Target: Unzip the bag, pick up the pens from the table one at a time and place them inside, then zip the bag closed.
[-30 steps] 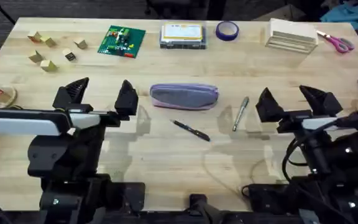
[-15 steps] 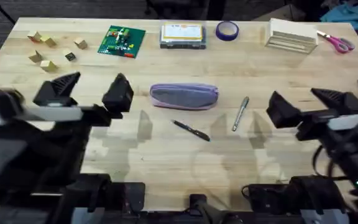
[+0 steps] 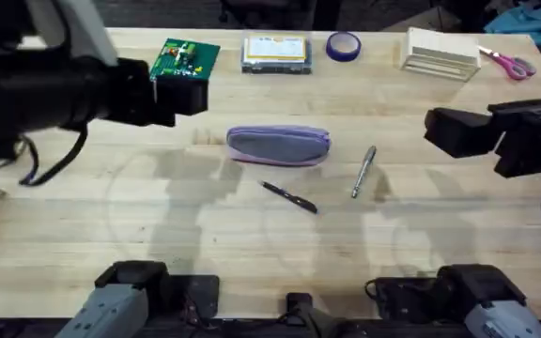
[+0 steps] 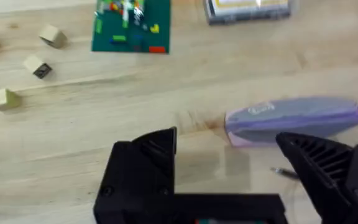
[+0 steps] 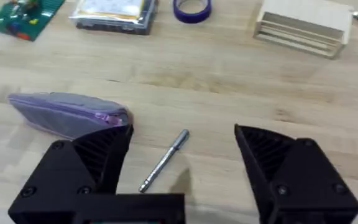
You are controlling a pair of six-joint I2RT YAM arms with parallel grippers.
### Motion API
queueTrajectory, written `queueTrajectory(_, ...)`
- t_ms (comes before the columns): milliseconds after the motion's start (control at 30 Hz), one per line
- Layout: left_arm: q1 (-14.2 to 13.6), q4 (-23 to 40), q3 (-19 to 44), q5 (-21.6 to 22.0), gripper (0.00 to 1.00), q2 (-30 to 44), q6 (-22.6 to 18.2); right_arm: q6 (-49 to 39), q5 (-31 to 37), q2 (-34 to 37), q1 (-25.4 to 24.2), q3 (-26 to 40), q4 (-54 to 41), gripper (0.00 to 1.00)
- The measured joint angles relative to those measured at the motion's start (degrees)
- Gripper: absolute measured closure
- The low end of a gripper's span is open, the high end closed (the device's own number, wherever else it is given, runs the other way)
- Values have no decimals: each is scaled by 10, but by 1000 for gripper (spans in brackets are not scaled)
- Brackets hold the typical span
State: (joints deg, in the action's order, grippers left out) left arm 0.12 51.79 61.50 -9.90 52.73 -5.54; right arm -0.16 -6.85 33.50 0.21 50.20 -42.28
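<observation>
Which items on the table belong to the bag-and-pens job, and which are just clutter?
Job items:
bag, zipped
dark pen
silver pen

Clutter:
green board
clear box
tape roll
wooden stack
scissors
small blocks

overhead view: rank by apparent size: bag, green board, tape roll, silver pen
Largest to smallest as they look:
1. bag
2. green board
3. silver pen and tape roll: unsure. The pen is longer but thin; the roll is rounder and farther from the camera.
</observation>
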Motion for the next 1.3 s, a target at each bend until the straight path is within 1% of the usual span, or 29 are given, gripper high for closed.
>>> queueTrajectory(100, 0, 12, 14, -18, 7, 37, -40, 0, -11, 6, 0, 1, -2, 3)
queueTrajectory(167, 0, 12, 15, -25, 7, 51, -58, 0, -15, 6, 0, 2, -3, 3)
queueTrajectory(367, 0, 16, 15, -37, 7, 67, -118, 0, -25, 6, 0, 3, -2, 3)
queueTrajectory(433, 0, 18, 16, -39, 7, 67, -145, 0, -27, 6, 0, 3, -2, 3)
queueTrajectory(533, 0, 28, 16, -42, 7, 68, -202, 0, -27, 6, 0, 3, -1, 3)
queueTrajectory(600, 0, 32, 16, -52, 7, 70, -245, 0, -28, 6, 0, 3, -1, 3)
queueTrajectory(667, 0, 36, 16, -70, 7, 71, -297, 0, -29, 6, 0, 3, -1, 3)
queueTrajectory(700, 0, 45, 17, -94, 7, 79, -369, 0, -31, 6, 0, 3, -1, 4)
queueTrajectory(867, 0, 70, 19, -137, 7, 112, -497, 0, -31, 6, 0, 3, -1, 4)
queueTrajectory(1000, 0, 89, 19, -169, 8, 154, -601, 0, -31, 6, 0, 3, -1, 4)
queueTrajectory(1100, 0, 93, 19, -185, 7, 186, -666, 0, -31, 6, 0, 3, -1, 4)
queueTrajectory(1133, 0, 93, 19, -206, 8, 212, -715, 0, -31, 6, 0, 3, -1, 4)
queueTrajectory(1300, 0, 93, 19, -254, 7, 241, -780, 0, -31, 6, 0, 3, -1, 4)
